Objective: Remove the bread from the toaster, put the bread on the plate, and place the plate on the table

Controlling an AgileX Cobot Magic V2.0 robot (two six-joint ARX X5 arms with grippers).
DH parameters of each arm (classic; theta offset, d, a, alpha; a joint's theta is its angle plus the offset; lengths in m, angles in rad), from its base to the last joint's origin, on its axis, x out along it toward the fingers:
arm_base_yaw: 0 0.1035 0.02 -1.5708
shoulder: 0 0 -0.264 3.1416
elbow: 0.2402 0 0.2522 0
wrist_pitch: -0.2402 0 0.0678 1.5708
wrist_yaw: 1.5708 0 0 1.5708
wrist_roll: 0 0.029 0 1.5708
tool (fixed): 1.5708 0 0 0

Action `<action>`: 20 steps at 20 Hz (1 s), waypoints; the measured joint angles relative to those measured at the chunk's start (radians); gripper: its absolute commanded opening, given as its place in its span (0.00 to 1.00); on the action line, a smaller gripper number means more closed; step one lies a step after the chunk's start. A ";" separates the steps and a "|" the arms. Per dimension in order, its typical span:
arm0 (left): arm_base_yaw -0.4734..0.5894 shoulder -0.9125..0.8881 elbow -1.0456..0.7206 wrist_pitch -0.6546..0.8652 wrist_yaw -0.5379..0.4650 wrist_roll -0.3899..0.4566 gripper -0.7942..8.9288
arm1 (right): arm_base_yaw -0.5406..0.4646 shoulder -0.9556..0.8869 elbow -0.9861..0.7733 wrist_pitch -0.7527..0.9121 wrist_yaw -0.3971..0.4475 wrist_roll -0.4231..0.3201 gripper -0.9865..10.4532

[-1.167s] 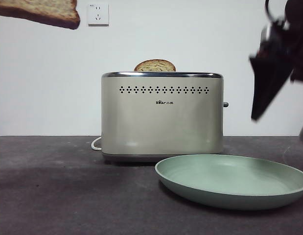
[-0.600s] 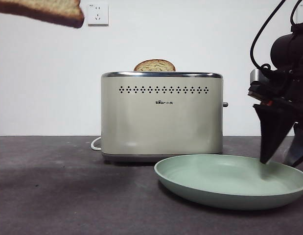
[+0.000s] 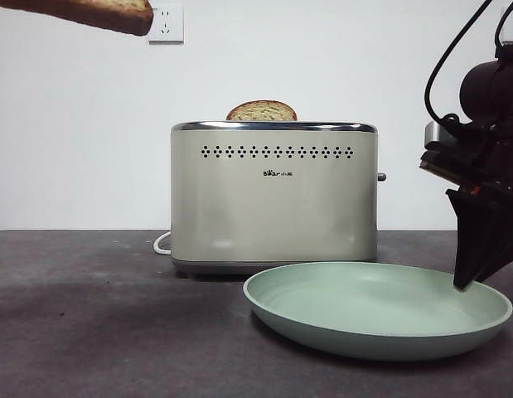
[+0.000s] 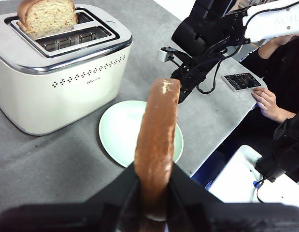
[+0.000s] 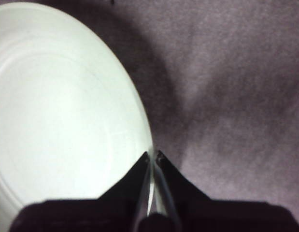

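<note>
My left gripper (image 4: 154,193) is shut on the bread (image 4: 159,130), held edge-on high above the table; in the front view only the bread's end (image 3: 99,12) shows at the top left. The cream toaster (image 3: 273,199) stands mid-table with the paler second slice (image 3: 262,111) still in its slot. The mint-green plate (image 3: 380,332) lies on the table (image 3: 99,332) in front of the toaster, to its right. My right gripper (image 3: 465,278) is down at the plate's right rim, its jaws pinched on the rim (image 5: 150,145). It also shows in the left wrist view (image 4: 180,94).
A white cable (image 3: 162,243) trails from the toaster's left side. A wall socket (image 3: 166,23) is on the back wall. In the left wrist view a phone (image 4: 241,81) and a person's hand (image 4: 267,101) lie near the table's edge beyond the plate.
My right gripper came down from above to the plate's right rim and closed on it. The plate has shifted a little to the left. The bread has moved slightly up and right.
</note>
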State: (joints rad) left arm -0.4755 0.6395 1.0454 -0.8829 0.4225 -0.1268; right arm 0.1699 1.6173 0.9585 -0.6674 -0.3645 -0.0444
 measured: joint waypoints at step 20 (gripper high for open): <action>-0.004 0.206 0.000 0.168 0.276 -0.103 0.07 | 0.365 -0.569 -0.005 0.002 -0.036 0.256 0.07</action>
State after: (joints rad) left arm -0.4797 0.8452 1.0454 -0.7151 0.6983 -0.2302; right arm 0.5346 1.0481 0.9539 -0.6651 -0.4007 0.2111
